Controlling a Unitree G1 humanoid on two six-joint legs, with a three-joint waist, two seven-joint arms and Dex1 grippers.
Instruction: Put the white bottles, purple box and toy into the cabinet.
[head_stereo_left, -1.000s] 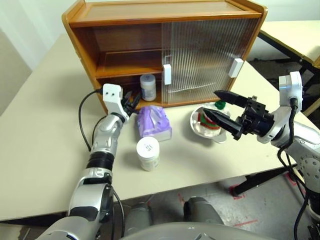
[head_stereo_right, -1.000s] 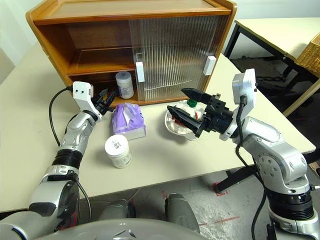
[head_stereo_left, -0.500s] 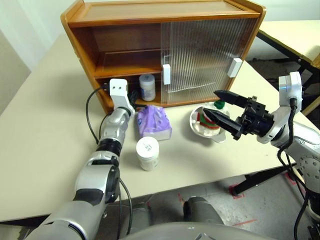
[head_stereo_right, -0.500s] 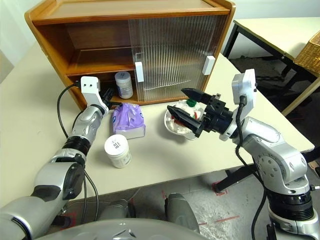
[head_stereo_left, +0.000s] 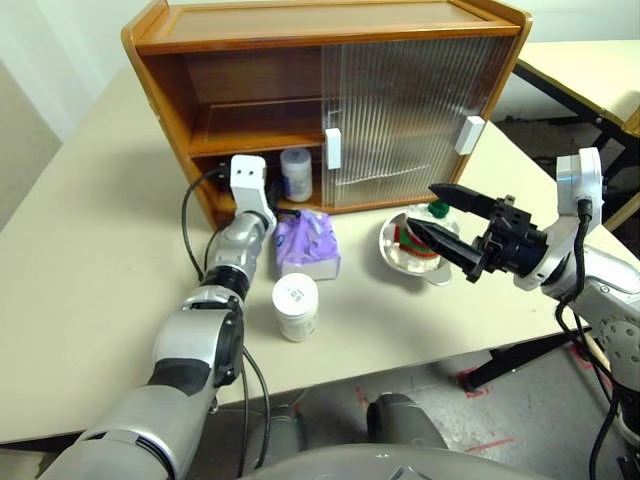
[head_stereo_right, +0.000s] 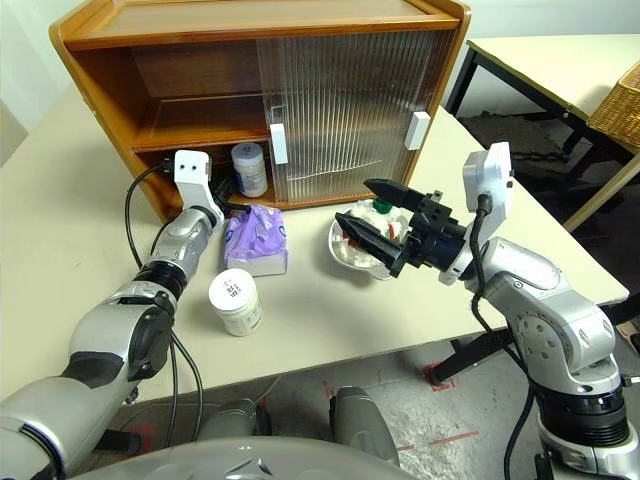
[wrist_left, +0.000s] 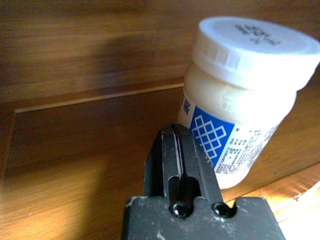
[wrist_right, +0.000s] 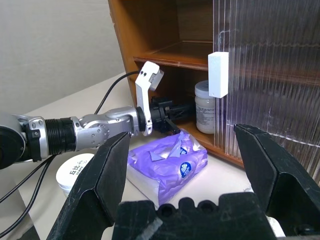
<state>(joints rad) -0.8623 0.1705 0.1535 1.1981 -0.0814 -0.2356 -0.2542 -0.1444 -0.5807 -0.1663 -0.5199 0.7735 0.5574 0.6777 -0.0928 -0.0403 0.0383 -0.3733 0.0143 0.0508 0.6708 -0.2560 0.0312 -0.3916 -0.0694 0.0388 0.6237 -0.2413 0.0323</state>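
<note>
Risk first: the left gripper (wrist_left: 176, 145), black fingers pinched fully together w/ nothing between them, sits at the mouth of the large orange-brown wooden cabinet (head_stereo_left: 230, 40) w/ ribbed translucent sliding doors, just beside the small squat white plastic jar w/ screw lid and blue-patterned label (wrist_left: 245, 95) standing on the cabinet's bottom level. A careless pull-back or sideways swing could clip that jar and tip it or drag it out over the lip. The arm also passes close by the soft lilac-purple tissue pack (head_stereo_left: 306, 243), so a low withdrawal might shove it along the table.

Right gripper (head_stereo_left: 447, 226): jaws spread wide, holding nothing, hovering near the round steel bowl (head_stereo_left: 395, 262), where the fluffy white plush toy w/ red-and-green scarf and green hat (head_stereo_left: 428, 222) lies. Closing on the bowl rim instead of the plush looks like the likely slip there.

Second white jar (head_stereo_left: 296, 306) stands upright on the pale table (head_stereo_left: 90, 260), near the front edge, well apart from the cabinet; lid printed, body plain white. Tissue pack lies flat just in front of the open left bay, crinkly top up. Judged approx one of four items stowed.
</note>
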